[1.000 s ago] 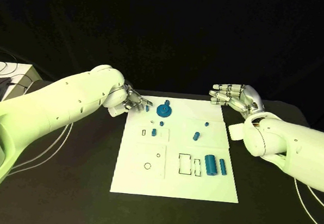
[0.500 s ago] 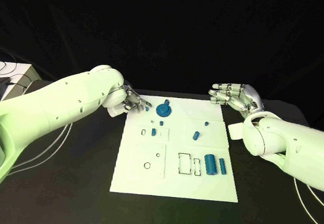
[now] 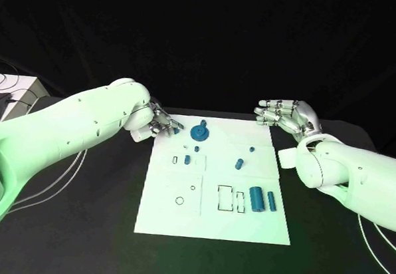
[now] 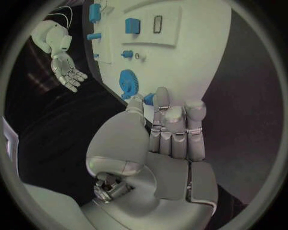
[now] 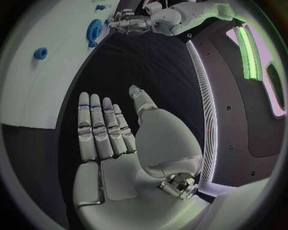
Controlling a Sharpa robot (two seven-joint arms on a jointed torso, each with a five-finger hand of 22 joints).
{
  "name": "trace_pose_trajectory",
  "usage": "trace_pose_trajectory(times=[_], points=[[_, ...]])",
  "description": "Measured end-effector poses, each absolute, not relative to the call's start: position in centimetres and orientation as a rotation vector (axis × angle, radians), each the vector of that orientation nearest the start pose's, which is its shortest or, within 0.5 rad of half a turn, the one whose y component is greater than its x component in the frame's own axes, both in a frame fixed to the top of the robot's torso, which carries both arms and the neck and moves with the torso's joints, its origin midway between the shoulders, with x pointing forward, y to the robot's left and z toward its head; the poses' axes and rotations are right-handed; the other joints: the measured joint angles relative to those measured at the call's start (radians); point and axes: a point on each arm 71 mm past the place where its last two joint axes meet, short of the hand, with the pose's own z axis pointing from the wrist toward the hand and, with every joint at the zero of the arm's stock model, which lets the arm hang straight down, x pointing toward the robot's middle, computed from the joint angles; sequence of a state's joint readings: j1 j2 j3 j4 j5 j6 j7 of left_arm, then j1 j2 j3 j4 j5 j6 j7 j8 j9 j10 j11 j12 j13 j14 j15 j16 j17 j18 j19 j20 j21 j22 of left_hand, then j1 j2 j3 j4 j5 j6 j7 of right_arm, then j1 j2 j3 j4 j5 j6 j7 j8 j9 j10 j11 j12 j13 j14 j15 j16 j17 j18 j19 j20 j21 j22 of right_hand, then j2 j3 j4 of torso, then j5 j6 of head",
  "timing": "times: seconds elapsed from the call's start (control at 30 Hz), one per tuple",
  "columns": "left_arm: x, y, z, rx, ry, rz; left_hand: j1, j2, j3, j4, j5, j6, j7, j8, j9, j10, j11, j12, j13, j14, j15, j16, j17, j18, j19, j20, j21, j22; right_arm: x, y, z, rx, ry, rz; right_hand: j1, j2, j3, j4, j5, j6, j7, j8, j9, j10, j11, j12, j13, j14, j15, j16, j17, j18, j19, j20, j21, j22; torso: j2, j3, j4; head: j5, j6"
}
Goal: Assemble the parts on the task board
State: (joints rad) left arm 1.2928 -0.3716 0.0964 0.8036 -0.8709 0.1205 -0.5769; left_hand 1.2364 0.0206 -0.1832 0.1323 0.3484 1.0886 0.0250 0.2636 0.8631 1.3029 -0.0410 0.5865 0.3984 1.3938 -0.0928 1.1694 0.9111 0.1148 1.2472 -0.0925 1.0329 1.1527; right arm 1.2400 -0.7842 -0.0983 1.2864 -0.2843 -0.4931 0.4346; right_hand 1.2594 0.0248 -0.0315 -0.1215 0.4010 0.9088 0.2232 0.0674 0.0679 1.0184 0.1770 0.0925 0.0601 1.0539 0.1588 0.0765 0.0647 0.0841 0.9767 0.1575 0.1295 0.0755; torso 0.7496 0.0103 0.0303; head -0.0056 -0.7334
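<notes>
Small blue plastic gear [image 3: 200, 134], near far edge of white flat task board [image 3: 215, 226]: judged light, rigid, graspable by its rim; left hand [image 3: 162, 123] beside it, fingers together, a small blue part between thumb and forefinger; right hand [image 3: 287, 116] spread, empty.

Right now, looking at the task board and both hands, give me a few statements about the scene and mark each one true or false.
1. The right hand holds a blue part. False: its fingers are straight and nothing lies in it.
2. The blue gear lies near the task board's far edge. True.
3. The left hand is at the board's far left corner, near the gear. True.
4. The right hand rests on the middle of the board. False: it is beyond the board's far right corner.
5. Two blue cylinders lie side by side on the board's right part. True.
</notes>
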Motion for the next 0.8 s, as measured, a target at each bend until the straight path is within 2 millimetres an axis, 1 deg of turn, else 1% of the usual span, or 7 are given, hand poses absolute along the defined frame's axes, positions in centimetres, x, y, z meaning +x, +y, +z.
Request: trace_pose_trajectory(times=[0.2, 0.4, 0.5, 0.53, 0.63, 0.7, 0.8], points=[[60.5, 18.16, -17.83, -0.685, 2.183, -0.427, 0.022, 0.035, 0.017, -0.012, 0.0, 0.0, 0.0, -0.009, -0.008, 0.0, 0.0, -0.006, -0.002, 0.0, 0.0, 0.0, 0.0, 0.0, -0.004, -0.004, -0.004, 0.0, 53.12, -25.87, -18.07, 0.805, 1.305, 1.167, 0.0, 0.0, 0.0, 0.0, 0.0, 0.0, 0.0, 0.0, 0.0, 0.0, 0.0, 0.0, 0.0, 0.0, 0.0, 0.0, 0.0, 0.0, 0.0, 0.0, 0.0, 0.0, -0.001, 0.0, 0.0006, 0.002, -0.001], [60.48, 18.14, -17.82, -0.69, 2.184, -0.439, 0.042, 0.046, 0.114, -0.011, 0.0, 0.0, 0.0, -0.024, -0.026, 0.0, 0.0, -0.011, -0.006, 0.0, 0.0, 0.0, 0.0, 0.0, -0.004, -0.004, -0.009, 0.0, 53.14, -25.83, -18.08, 0.805, 1.305, 1.168, 0.0, 0.0, 0.003, -0.003, 0.0, 0.0, 0.0, 0.0, 0.0, 0.0, 0.0, 0.0, 0.0, 0.0, 0.0, 0.0, 0.0, 0.0, 0.0, 0.0, 0.0, 0.0, -0.001, -0.0001, 0.0006, 0.004, -0.001], [60.48, 18.21, -17.82, -0.694, 2.184, -0.444, 0.049, 0.035, 0.186, -0.009, 0.005, 0.0, 0.0, -0.03, -0.029, 0.0, 0.0, -0.011, -0.007, 0.0, 0.0, 0.0, 0.0, 0.0, -0.004, -0.004, -0.009, 0.0, 53.14, -25.85, -18.08, 0.805, 1.305, 1.167, 0.0, 0.0, 0.003, -0.003, 0.0, 0.0, 0.0, 0.0, 0.0, 0.0, 0.0, 0.0, 0.0, 0.0, 0.0, 0.0, 0.0, 0.0, 0.0, 0.0, 0.0, 0.0, -0.001, -0.0001, 0.0003, 0.005, -0.001], [60.48, 18.24, -17.82, -0.696, 2.184, -0.445, 0.033, 0.009, 0.259, -0.007, 0.005, 0.0, 0.0, -0.03, -0.03, 0.0, 0.0, -0.011, -0.009, 0.0, 0.0, 0.0, 0.0, 0.0, -0.006, -0.001, -0.009, 0.002, 53.14, -25.86, -18.08, 0.805, 1.305, 1.167, 0.0, 0.0, 0.003, -0.003, 0.0, 0.0, 0.0, 0.0, 0.0, 0.0, 0.0, 0.0, 0.0, 0.0, 0.0, 0.0, 0.0, 0.0, 0.0, 0.0, 0.0, 0.0, -0.001, -0.0002, 0.0002, 0.005, -0.001], [60.48, 18.31, -17.83, -0.7, 2.185, -0.45, 0.014, -0.01, 0.356, -0.017, 0.005, 0.0, 0.0, -0.03, -0.03, 0.0, 0.0, -0.017, -0.011, -0.003, 0.003, 0.0, 0.0, 0.0, -0.007, -0.001, -0.012, 0.004, 53.15, -25.88, -18.08, 0.806, 1.305, 1.167, 0.0, 0.0, 0.003, -0.003, 0.0, 0.0, 0.0, 0.0, 0.0, 0.0, 0.0, 0.0, 0.0, 0.0, 0.0, 0.0, 0.0, 0.0, 0.0, 0.0, 0.0, 0.0, -0.001, -0.0005, 0.0004, 0.005, 0.0], [60.48, 18.35, -17.84, -0.702, 2.186, -0.453, 0.003, -0.024, 0.433, -0.034, 0.005, -0.005, 0.004, -0.03, -0.027, 0.0, 0.0, -0.017, -0.012, -0.004, 0.004, 0.0, 0.0, 0.0, -0.007, -0.001, -0.012, 0.004, 53.15, -25.89, -18.08, 0.806, 1.304, 1.166, 0.0, 0.0, 0.003, -0.003, 0.0, 0.0, 0.0, 0.0, 0.0, 0.0, 0.0, 0.0, 0.0, 0.0, 0.0, 0.0, 0.0, 0.0, 0.0, 0.0, 0.0, 0.0, -0.001, -0.0006, 0.0006, 0.005, 0.0], [60.48, 18.4, -17.85, -0.705, 2.187, -0.456, -0.062, -0.071, 0.596, -0.084, 0.002, -0.011, 0.003, -0.021, -0.007, -0.002, 0.002, -0.022, -0.015, -0.004, 0.004, 0.0, 0.0, -0.001, -0.009, -0.002, -0.012, 0.009, 53.15, -25.9, -18.08, 0.806, 1.304, 1.166, 0.0, 0.0, 0.003, -0.003, 0.0, 0.0, 0.0, 0.0, 0.0, 0.0, 0.0, 0.0, 0.0, 0.0, 0.0, 0.0, 0.0, 0.0, 0.0, 0.0, 0.0, 0.0, -0.001, -0.0007, 0.0012, 0.007, 0.0]])
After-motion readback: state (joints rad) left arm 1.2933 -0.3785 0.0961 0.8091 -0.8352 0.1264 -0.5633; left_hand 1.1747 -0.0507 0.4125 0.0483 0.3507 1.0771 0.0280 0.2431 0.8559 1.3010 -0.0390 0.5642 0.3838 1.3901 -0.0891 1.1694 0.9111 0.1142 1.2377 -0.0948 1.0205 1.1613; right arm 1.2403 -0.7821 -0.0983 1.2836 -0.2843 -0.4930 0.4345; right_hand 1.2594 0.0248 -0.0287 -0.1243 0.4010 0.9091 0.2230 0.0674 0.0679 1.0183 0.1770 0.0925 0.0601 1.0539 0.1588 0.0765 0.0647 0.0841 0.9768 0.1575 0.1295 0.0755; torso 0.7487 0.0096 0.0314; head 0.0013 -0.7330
